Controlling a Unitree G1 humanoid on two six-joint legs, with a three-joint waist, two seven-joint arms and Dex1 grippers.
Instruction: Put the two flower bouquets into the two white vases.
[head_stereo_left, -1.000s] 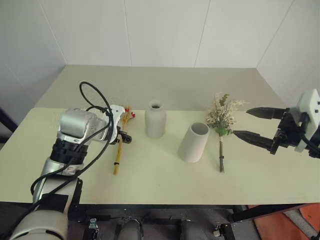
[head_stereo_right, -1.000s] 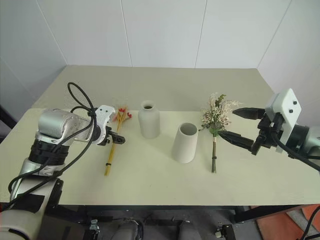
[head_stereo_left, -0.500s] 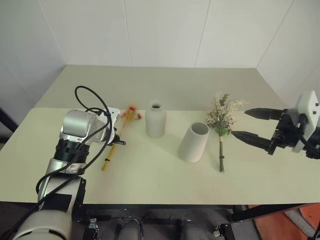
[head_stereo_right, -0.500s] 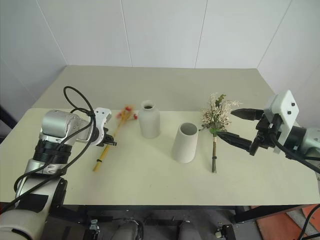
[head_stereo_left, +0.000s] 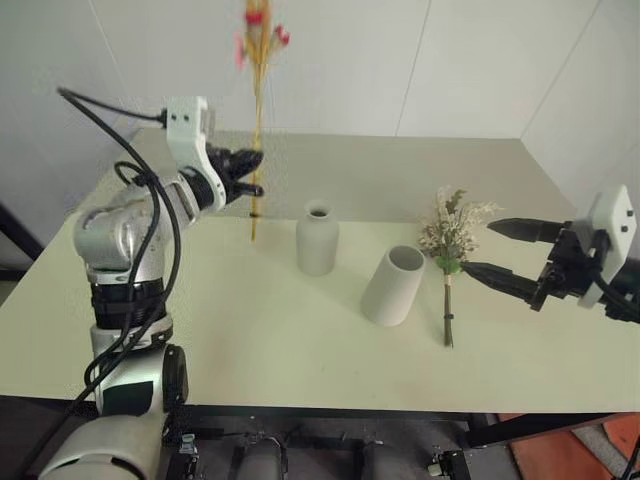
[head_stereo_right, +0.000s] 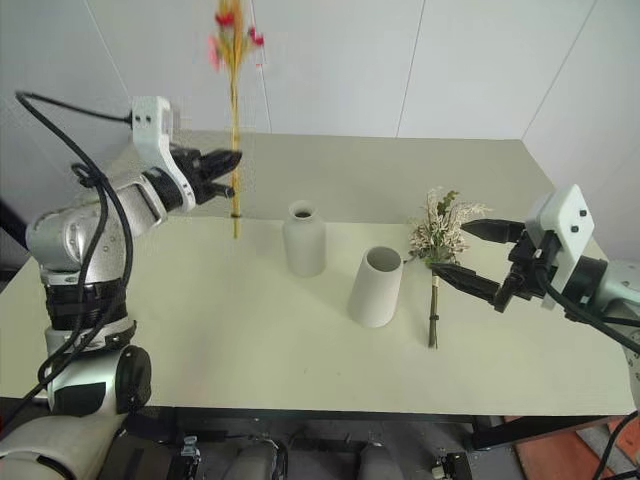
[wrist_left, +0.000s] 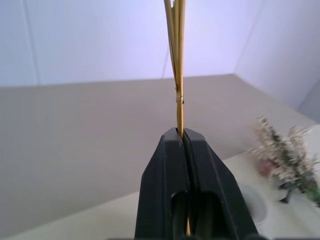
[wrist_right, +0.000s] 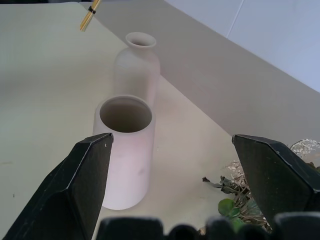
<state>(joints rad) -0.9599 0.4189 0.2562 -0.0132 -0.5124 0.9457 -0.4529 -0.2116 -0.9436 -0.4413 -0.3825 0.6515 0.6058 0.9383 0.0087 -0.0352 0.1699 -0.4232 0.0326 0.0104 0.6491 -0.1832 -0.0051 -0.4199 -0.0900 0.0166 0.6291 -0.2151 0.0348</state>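
Yellow-stemmed bouquet (head_stereo_left: 256, 100) hangs upright above the table (head_stereo_left: 300, 340), clamped low on its stems by the left gripper (head_stereo_left: 248, 178), presumably so the stem ends can drop into the narrow-necked vase (head_stereo_left: 317, 238). Cream spray (head_stereo_left: 448, 250) lies beside the wide-mouthed vase (head_stereo_left: 393, 284); right gripper (head_stereo_left: 492, 250) hovers wide-jawed, empty.

Slim bunch of yellow stems (head_stereo_left: 256, 120) with red and pink blooms: upright, off the table, blooms uppermost. Cream-and-green spray (head_stereo_left: 448, 250): lying flat, dark stem toward the near edge. Bottle-shaped white vase (head_stereo_left: 317, 240): upright, empty. Wide-mouthed white vase (head_stereo_left: 392, 286): standing between bottle vase and spray, empty
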